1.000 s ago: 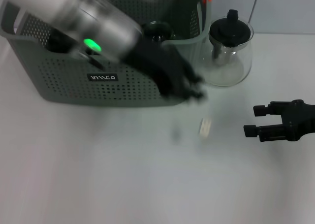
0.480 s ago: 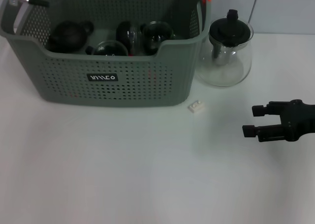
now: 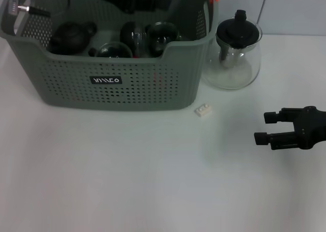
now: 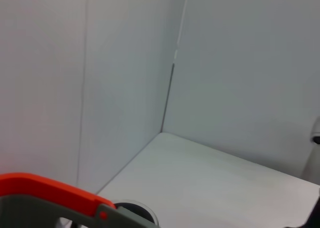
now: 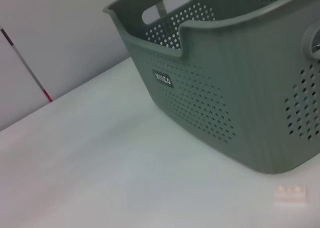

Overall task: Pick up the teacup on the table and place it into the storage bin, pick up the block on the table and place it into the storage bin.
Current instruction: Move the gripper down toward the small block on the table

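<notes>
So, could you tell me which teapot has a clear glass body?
The glass teapot standing on the table beside the storage bin; the dark teapot inside it is opaque.

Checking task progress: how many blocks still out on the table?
1. The white block lies on the table in front of the storage bin, near its right corner, between the bin and the right claw. More could be hidden behind the bin.
</notes>
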You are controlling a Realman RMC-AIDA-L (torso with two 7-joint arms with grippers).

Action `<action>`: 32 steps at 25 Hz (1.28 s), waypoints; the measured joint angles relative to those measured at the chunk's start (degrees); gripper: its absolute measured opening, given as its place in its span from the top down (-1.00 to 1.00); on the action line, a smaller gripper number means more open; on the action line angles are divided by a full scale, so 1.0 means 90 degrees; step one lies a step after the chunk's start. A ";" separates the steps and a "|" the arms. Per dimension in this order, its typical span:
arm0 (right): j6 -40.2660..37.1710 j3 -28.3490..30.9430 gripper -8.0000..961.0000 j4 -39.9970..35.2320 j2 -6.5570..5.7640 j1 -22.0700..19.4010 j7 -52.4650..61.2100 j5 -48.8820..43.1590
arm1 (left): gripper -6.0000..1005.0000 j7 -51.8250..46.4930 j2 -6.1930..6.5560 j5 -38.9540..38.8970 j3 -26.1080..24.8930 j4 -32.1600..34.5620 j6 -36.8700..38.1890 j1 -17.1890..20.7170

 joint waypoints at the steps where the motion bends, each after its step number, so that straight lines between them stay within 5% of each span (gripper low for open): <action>1: 0.0000 0.0000 -0.84 0.0000 0.0000 0.0006 0.0000 -0.0001 | 0.54 0.0006 -0.0004 -0.0009 0.0000 0.0020 0.0077 0.0016; 6: 0.0000 0.0000 -0.84 0.0008 0.0002 0.0018 0.0000 -0.0002 | 0.52 0.0073 -0.0062 -0.0154 -0.0006 0.0181 0.0750 0.0180; 9: 0.0002 0.0001 -0.84 0.0034 0.0004 0.0022 0.0014 -0.0002 | 0.51 0.0151 -0.0231 -0.0321 -0.0006 0.0371 0.1078 0.0505; 13: 0.0028 -0.0006 -0.84 0.0050 0.0051 0.0060 0.0135 -0.0001 | 0.30 0.0861 -0.0601 -0.0450 0.0029 0.0519 0.1332 0.1209; 19: 0.0516 -0.0205 -0.84 0.0067 0.0242 0.0351 0.0817 -0.0125 | -0.18 0.2789 -0.0944 -0.0451 0.0238 0.0360 0.1589 0.2295; 25: 0.1508 -0.0913 -0.84 0.0059 0.0444 0.0817 0.1860 -0.0503 | -0.71 0.4015 -0.0943 -0.0183 0.0171 -0.0488 0.1395 0.2612; 32: 0.2490 -0.1715 -0.84 0.0076 0.0589 0.1301 0.2687 -0.0769 | -0.79 0.4117 -0.0956 0.0301 0.0237 -0.0824 0.1042 0.2590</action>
